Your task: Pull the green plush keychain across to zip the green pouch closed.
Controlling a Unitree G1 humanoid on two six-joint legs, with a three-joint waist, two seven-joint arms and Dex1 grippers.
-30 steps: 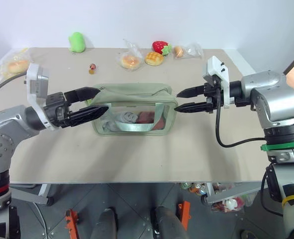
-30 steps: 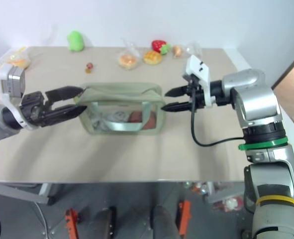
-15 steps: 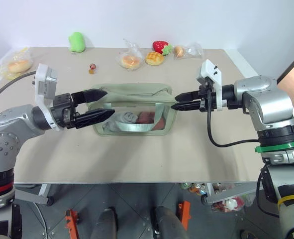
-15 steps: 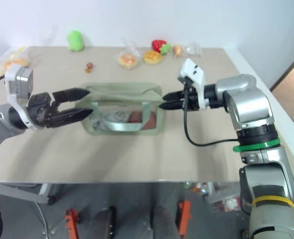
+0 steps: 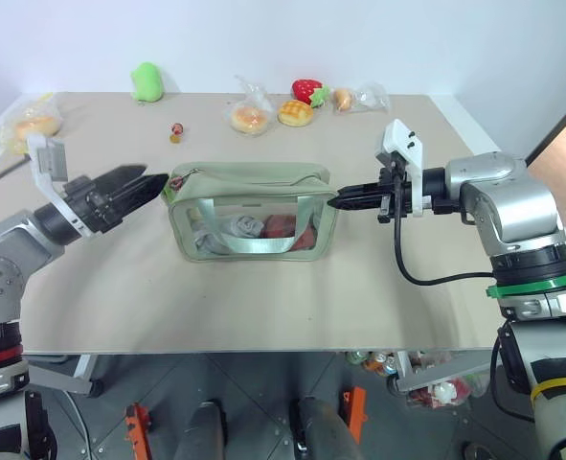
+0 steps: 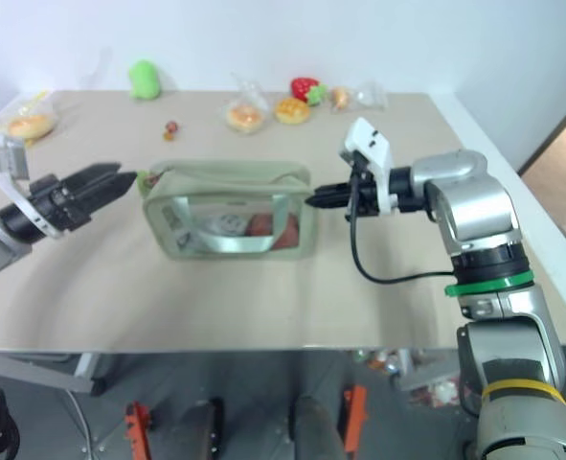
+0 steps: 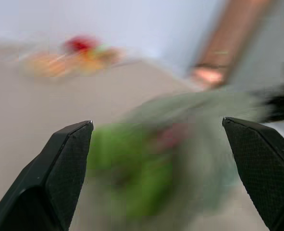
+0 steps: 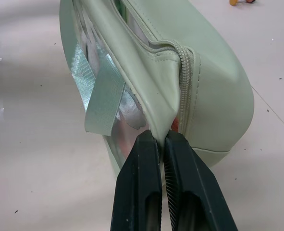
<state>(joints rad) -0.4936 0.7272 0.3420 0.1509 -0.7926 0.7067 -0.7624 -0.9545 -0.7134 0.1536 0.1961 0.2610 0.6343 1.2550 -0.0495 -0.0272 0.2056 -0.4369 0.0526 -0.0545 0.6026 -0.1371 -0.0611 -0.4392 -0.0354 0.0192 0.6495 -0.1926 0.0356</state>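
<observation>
No readable text, labels, brand names, numbers or signs appear anywhere, neither on the green pouch nor on the items behind it.

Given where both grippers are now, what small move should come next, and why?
Probably ease the left gripper forward onto the green plush keychain and close. Its fingers are open, just short of the keychain at the pouch's left end, while the right gripper is already shut on the pouch's right end.
</observation>
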